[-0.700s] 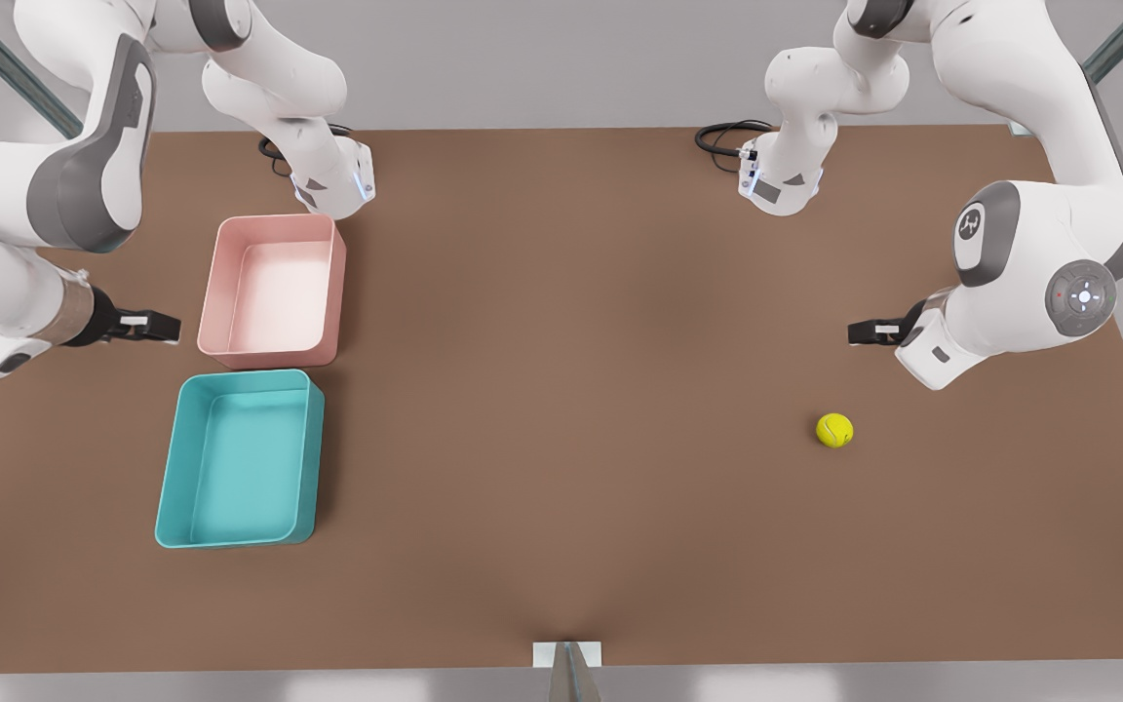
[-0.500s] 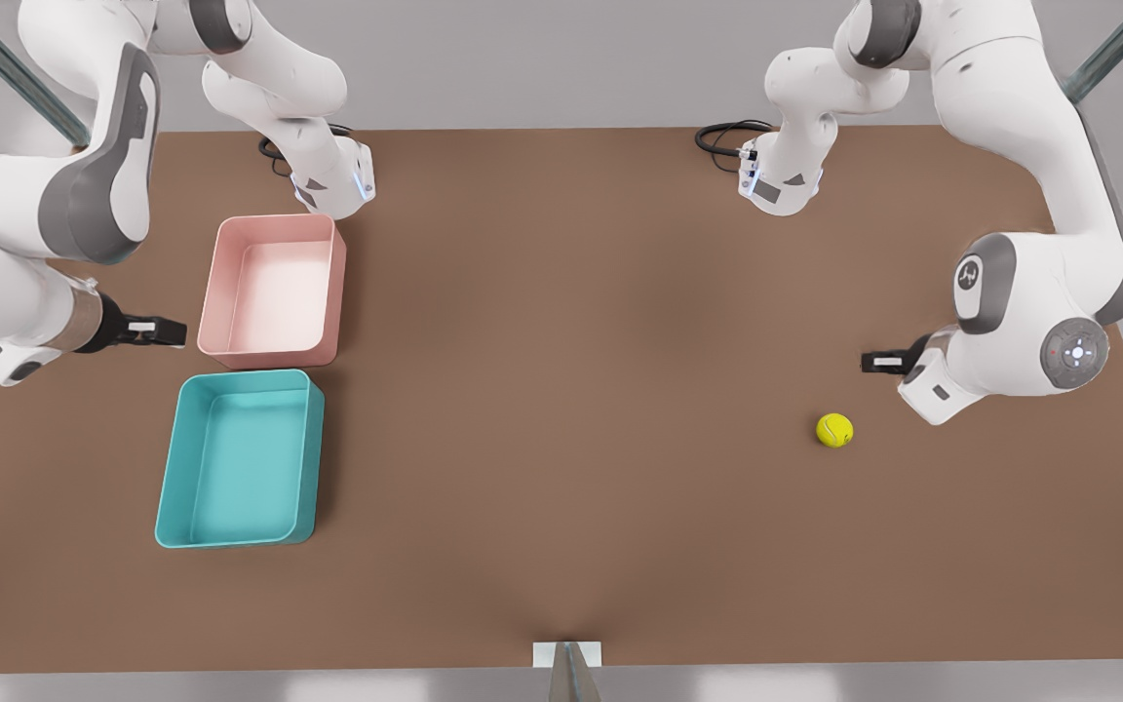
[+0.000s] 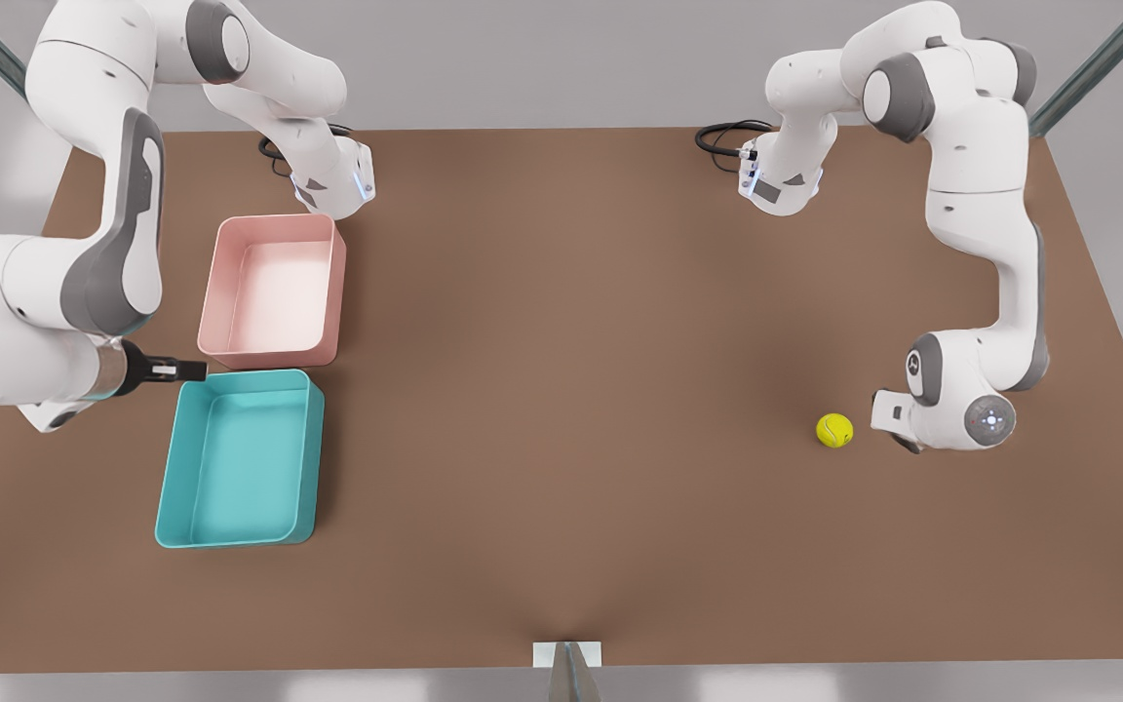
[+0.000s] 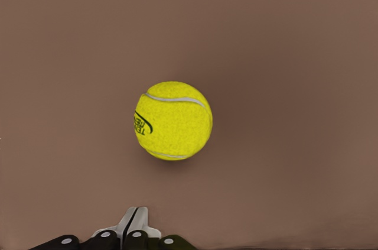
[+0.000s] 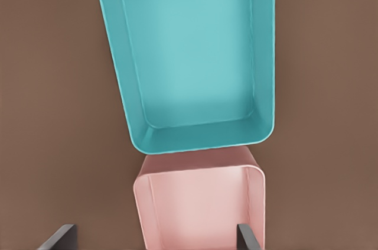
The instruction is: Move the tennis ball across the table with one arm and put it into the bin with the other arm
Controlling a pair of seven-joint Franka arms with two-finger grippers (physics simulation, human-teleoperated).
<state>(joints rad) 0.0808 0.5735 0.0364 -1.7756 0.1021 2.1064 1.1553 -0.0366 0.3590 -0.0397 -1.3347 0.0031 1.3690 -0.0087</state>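
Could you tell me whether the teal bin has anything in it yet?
Empty. The teal bin shows only its bare floor in the front and right wrist views, and the tennis ball lies on the table far across from it.

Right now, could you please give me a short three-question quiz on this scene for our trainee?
1. True or false: the tennis ball lies inside the teal bin.
2. Which end effector is open? A) the left end effector, by the ball; B) the right end effector, by the bins.
3. Fill in: the bin nearer the arms' bases is coloured ____.
Key: 1 false, it rests on the table; 2 B; 3 pink, the pink bin.
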